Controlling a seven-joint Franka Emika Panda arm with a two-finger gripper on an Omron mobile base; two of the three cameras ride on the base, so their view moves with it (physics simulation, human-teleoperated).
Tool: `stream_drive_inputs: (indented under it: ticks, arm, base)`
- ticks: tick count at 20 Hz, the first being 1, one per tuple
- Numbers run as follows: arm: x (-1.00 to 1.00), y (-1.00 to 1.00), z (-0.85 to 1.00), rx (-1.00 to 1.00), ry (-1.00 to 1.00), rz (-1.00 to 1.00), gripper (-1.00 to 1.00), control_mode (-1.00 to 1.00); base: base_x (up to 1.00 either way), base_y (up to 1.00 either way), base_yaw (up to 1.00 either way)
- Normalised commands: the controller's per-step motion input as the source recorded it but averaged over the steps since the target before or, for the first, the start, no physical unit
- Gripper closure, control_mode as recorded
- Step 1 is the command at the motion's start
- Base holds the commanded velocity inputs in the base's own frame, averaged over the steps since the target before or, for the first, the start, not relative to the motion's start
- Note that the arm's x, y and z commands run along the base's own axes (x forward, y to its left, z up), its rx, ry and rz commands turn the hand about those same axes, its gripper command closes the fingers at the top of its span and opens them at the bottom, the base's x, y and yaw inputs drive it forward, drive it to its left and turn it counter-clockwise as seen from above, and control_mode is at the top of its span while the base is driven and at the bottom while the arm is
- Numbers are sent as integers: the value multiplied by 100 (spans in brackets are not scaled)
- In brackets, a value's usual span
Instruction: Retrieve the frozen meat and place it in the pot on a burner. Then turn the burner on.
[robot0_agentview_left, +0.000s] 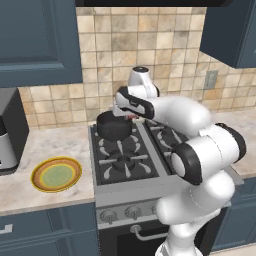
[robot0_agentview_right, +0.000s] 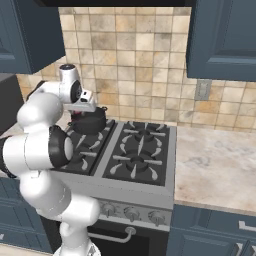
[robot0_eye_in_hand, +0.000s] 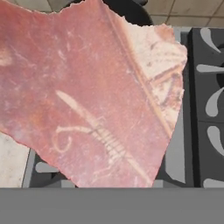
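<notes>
The black pot (robot0_agentview_left: 113, 126) (robot0_agentview_right: 90, 122) stands on the stove's back-left burner, which it covers. My gripper (robot0_agentview_left: 129, 116) (robot0_agentview_right: 79, 114) hangs just above the pot's right rim, shut on the frozen meat (robot0_agentview_left: 131, 117); from the base cameras only a sliver of red shows under the hand. In the hand view the pinkish-red meat (robot0_eye_in_hand: 87, 87), with paler patches, hides my fingertips. The pot's dark rim (robot0_eye_in_hand: 127, 11) peeks out at the top edge of the hand view. The grate (robot0_eye_in_hand: 210, 100) runs down the right side of that view.
A yellow-rimmed green plate (robot0_agentview_left: 56, 174) lies on the counter left of the stove. A dark appliance (robot0_agentview_left: 7, 130) stands at the far left. The front-left burner (robot0_agentview_left: 121, 161) is bare, and silver knobs (robot0_agentview_left: 132, 212) (robot0_agentview_right: 131, 213) line the stove front. Blue cabinets hang overhead.
</notes>
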Motion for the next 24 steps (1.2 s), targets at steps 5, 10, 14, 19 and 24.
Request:
stream_drive_inputs:
  ticks: [5,10,14,19,24]
  arm:
    - [15,0,-30,0,3,0,100,-100]
    - [12,0,-19,-3,0,0,100,-100]
    - [12,1,-4,-2,0,0,100,-100]
    - [15,1,-5,-2,0,0,100,-100]
    - [22,0,-11,0,0,0,100,-100]
  base:
    - [0,0,0]
    - [0,0,0]
    - [0,0,0]
    - [0,0,0]
    - [0,0,0]
